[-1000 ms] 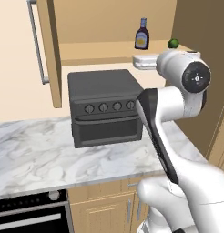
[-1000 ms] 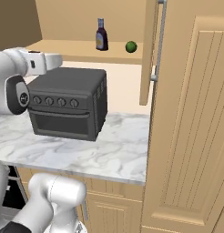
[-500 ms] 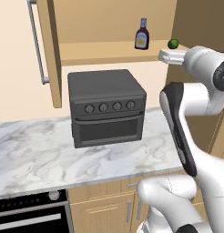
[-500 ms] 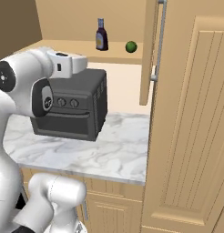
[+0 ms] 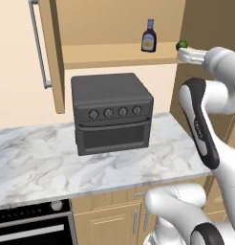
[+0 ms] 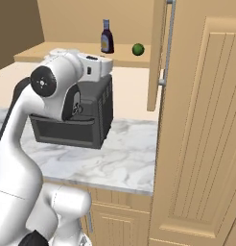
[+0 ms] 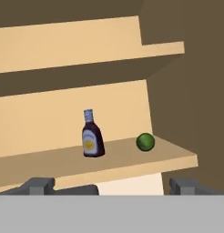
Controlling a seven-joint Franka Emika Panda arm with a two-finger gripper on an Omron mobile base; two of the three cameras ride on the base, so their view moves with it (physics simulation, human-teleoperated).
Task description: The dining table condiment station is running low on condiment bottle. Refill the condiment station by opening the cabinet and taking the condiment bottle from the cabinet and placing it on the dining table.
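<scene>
— Claw [image 7: 112,185] spread wide in the hand view, fingertips [image 7: 38,185] far apart at the bottom, pinching nothing. Condiment bottle [image 7: 92,135] standing upright on the lower shelf [image 7: 177,160] of the open cabinet, straight ahead and well apart from the tips. Small green fruit [image 7: 145,142] near it on the same shelf, not touching.

— Over to the left base view: arm bent high at the right, claw [image 5: 188,56] up at shelf level beside the fruit [image 5: 182,46]. Bottle [image 5: 148,37] upright above the dark toaster oven [image 5: 112,113], cabinet door [image 5: 45,50] swung open at the left.

— Right base view now: bottle [image 6: 107,37] and fruit [image 6: 138,49] side by side on the shelf, white arm crossing the oven [image 6: 86,110] on the marble bench [image 6: 121,161]. Other cabinet door [image 6: 160,53] hanging open to the right.
</scene>
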